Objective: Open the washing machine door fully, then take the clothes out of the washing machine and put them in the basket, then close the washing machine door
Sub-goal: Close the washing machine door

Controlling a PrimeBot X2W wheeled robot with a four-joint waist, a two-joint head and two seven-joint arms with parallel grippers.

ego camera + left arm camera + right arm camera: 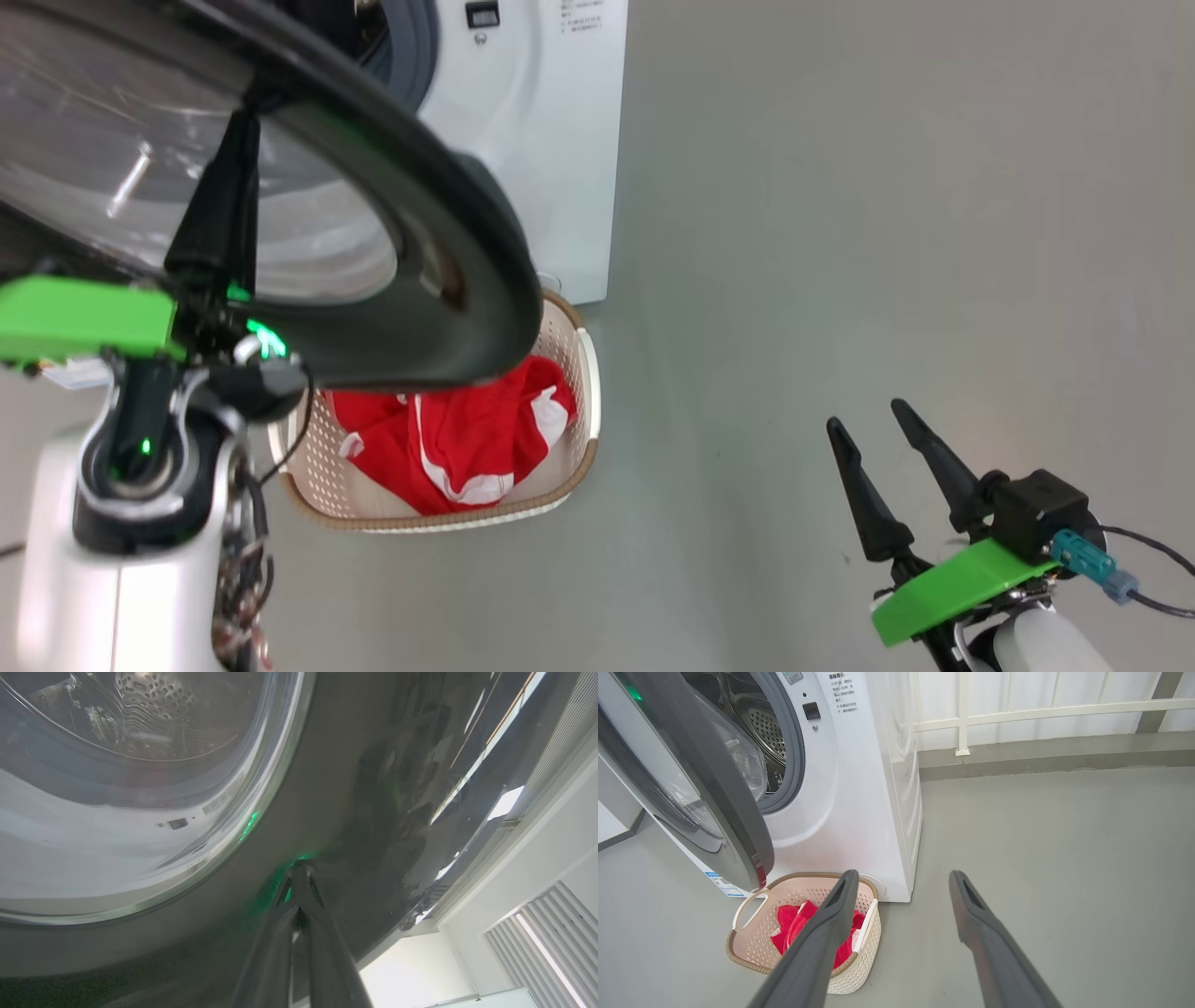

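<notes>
The washing machine door (448, 233) stands swung out from the white washing machine (551, 140). Its black rim and glass window (117, 788) are close in front of me. My left gripper (247, 121) is shut, with its tips (301, 865) pressed against the door's glossy rim, holding nothing. The red clothes (457, 429) lie in the cream basket (590, 373) on the floor below the door. In the right wrist view the door (705, 765) half covers the steel drum (761, 728), and the basket (738, 956) holds the clothes (794, 919). My right gripper (868, 415) hangs open and unladen to the right.
Grey floor (840, 233) spreads wide to the right of the machine. A white railing (1017, 714) and a low kerb run along the back wall. The basket sits tight against the machine's front, partly under the door's lower edge.
</notes>
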